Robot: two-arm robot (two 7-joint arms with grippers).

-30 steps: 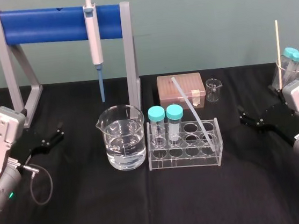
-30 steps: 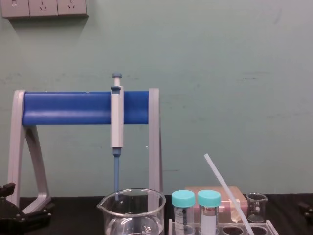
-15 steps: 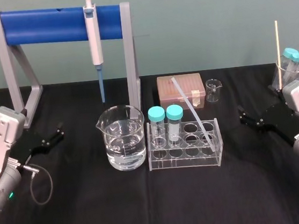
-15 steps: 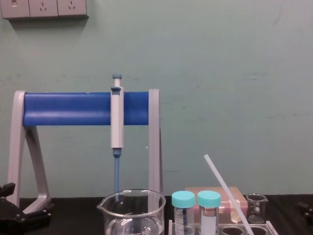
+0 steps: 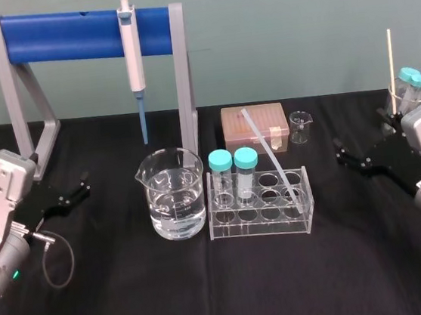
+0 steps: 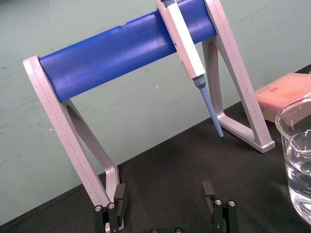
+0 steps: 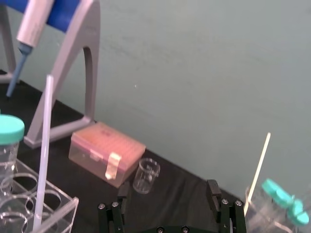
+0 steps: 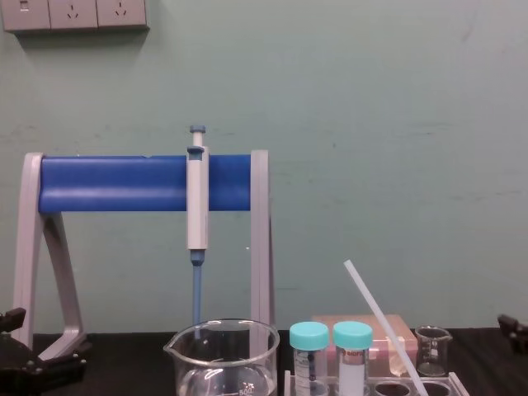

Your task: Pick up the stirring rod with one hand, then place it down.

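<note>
In the head view, the stirring rod stood in the clear rack, its foot in a well at the rack's four o'clock corner and its top leaning toward eleven o'clock. The right gripper hung at three o'clock of the rack, well apart from it, and the left gripper at nine o'clock. In the left wrist view that gripper was spread wide and empty. In the right wrist view the right gripper's fingers gaped wide and held nothing. In the chest view the rod slanted toward eleven o'clock.

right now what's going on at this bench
Nothing is being held yet. The stirring rod leans in the clear tube rack, untouched. The right end effector is open to the rack's right, apart from it. The left end effector is open on the far side, near the blue stand.
</note>
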